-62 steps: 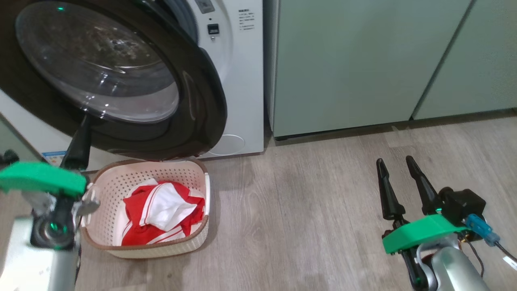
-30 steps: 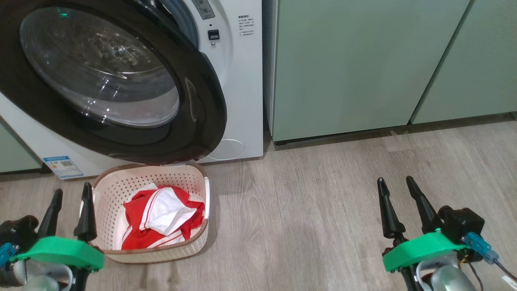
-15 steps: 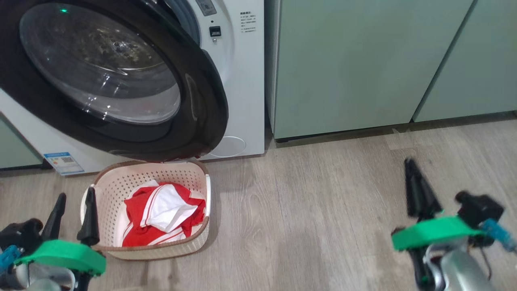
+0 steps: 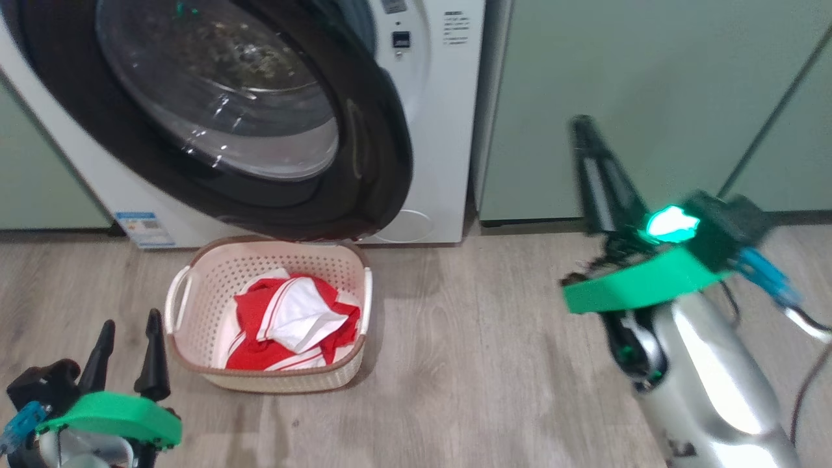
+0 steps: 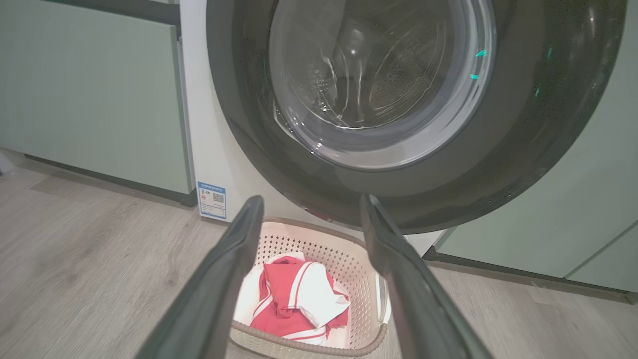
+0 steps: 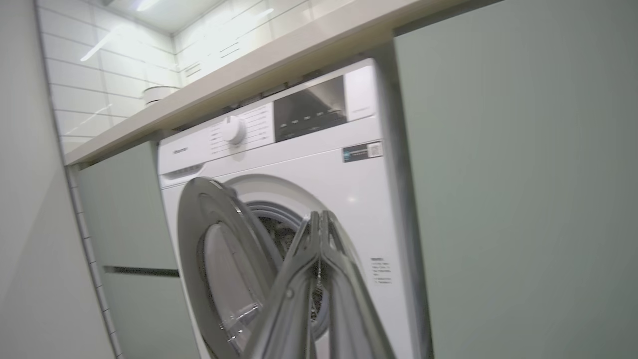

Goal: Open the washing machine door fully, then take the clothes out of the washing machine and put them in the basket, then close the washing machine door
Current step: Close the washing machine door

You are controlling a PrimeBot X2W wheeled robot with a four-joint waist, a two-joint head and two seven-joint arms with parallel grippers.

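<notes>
Our whole head view has swung since half a second ago, so the washing machine point(image 4: 442, 130) now sits further right in it; that is our camera turning, not the machine moving. The washing machine door point(image 4: 380, 162) hangs open as before, swung out toward us, and its lower black rim overhangs the far rim of the basket. In the right wrist view we see the door nearly edge-on, standing away from the white front with the drum mouth behind it. Pale green cabinets point(image 4: 533, 97) close in on both sides of the machine. A broad stretch of wood floor point(image 4: 468, 364) lies between the basket and our right arm.

The basket point(image 4: 286, 263) sits on the floor just in front of the machine, under the door, where it was. The clothes point(image 4: 250, 315) lie inside it, red with white panels.

Our right gripper point(image 4: 580, 127) has changed most. It hung low over the floor and has now risen in front of the cabinet right of the machine, blurred. Its fingers were apart a second ago and are now pressed together on nothing. Our left gripper point(image 4: 130, 322) stays low at the lower left, fingers spread and empty, just beside the basket's near left corner.
</notes>
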